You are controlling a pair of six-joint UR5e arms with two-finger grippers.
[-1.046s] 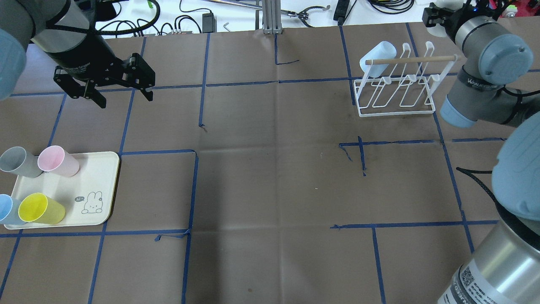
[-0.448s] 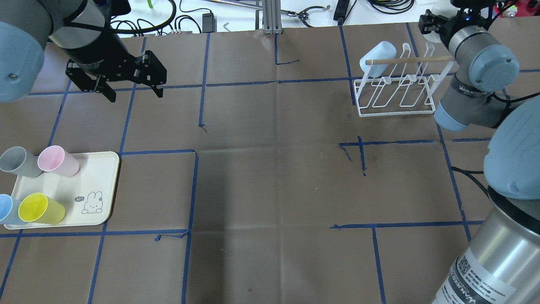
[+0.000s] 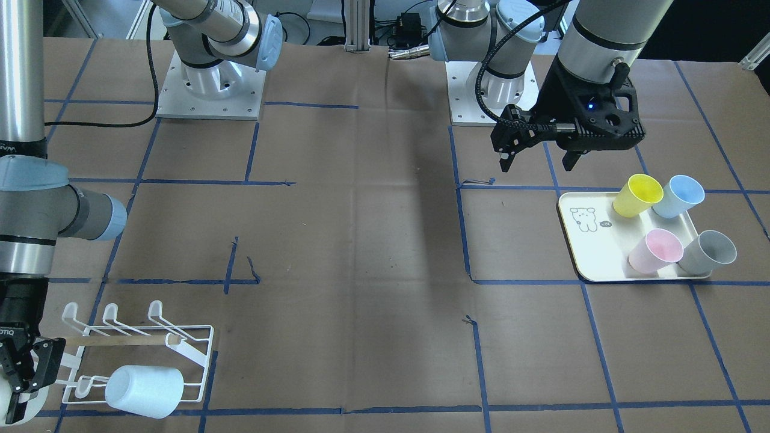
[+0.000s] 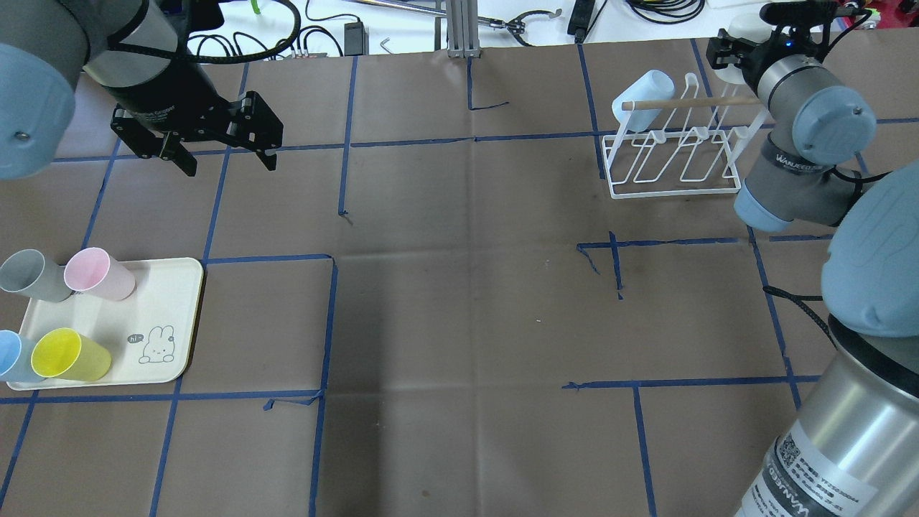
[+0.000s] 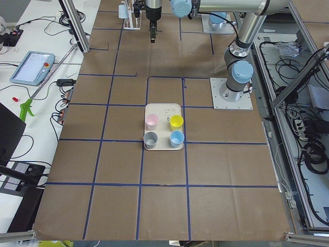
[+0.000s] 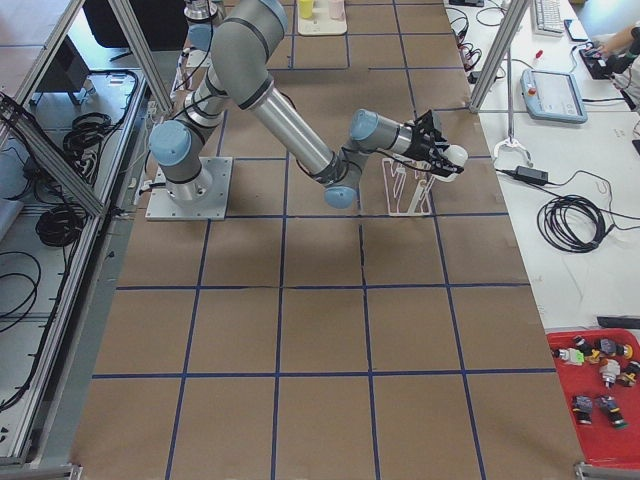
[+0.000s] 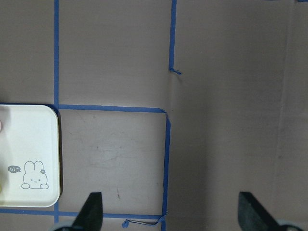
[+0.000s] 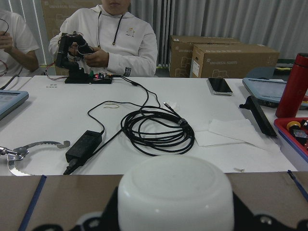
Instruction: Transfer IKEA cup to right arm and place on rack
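The brown table (image 4: 459,301) has a blue tape grid (image 4: 409,142). The cream tray (image 3: 595,255) shows a rabbit drawing (image 3: 582,218), a yellow cup (image 3: 637,195), blue cup (image 3: 678,196), pink cup (image 3: 656,251) and grey cup (image 3: 710,252). The white rack (image 4: 673,154) bears a light-blue cup (image 4: 642,100); the held cup (image 8: 175,197) is white.

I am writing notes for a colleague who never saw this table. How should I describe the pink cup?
A cream tray with a rabbit drawing lies on the robot's left. Of its four cups, it is the pink cup, beside the grey cup.
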